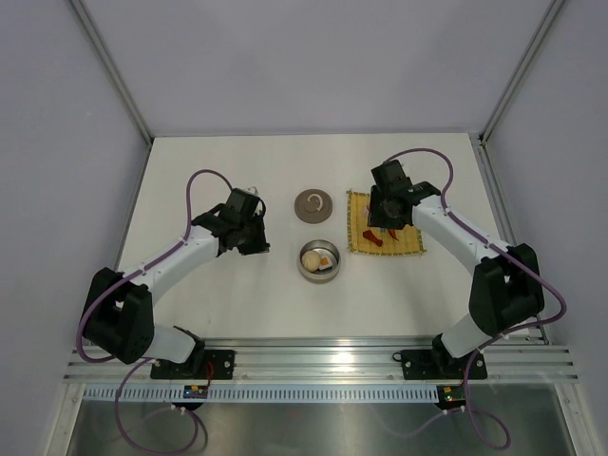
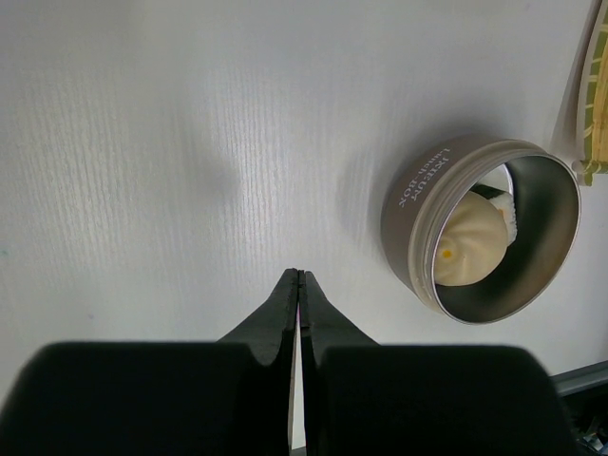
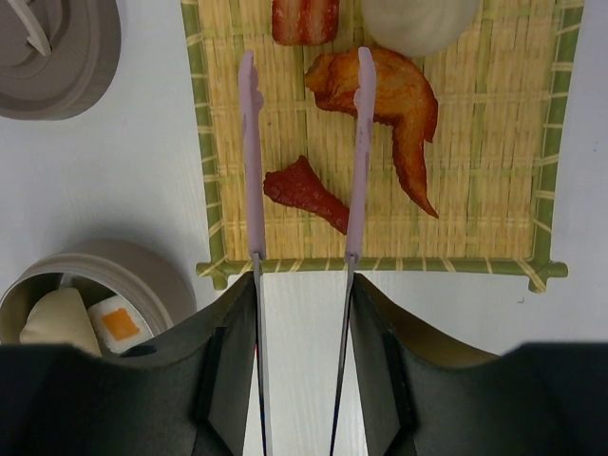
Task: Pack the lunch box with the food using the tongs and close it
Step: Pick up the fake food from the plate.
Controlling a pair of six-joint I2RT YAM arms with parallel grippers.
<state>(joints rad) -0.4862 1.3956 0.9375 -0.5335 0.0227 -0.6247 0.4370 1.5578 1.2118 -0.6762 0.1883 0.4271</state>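
White table point(image 1: 237, 304) carries a mat point(image 3: 494, 190), tongs point(image 3: 253, 161) over it in the right hand point(image 3: 304, 309).

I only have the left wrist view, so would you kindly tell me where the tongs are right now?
Observer: The right gripper holds the tongs, their tips apart over the yellow mat.
Operator: Thank you; which food lies on that mat?
Observer: A red piece, an orange wing-shaped piece, a striped red piece and a cream round one.
Operator: And where is the lid?
Observer: The lid lies on the table, beyond the lunch box and left of the mat.
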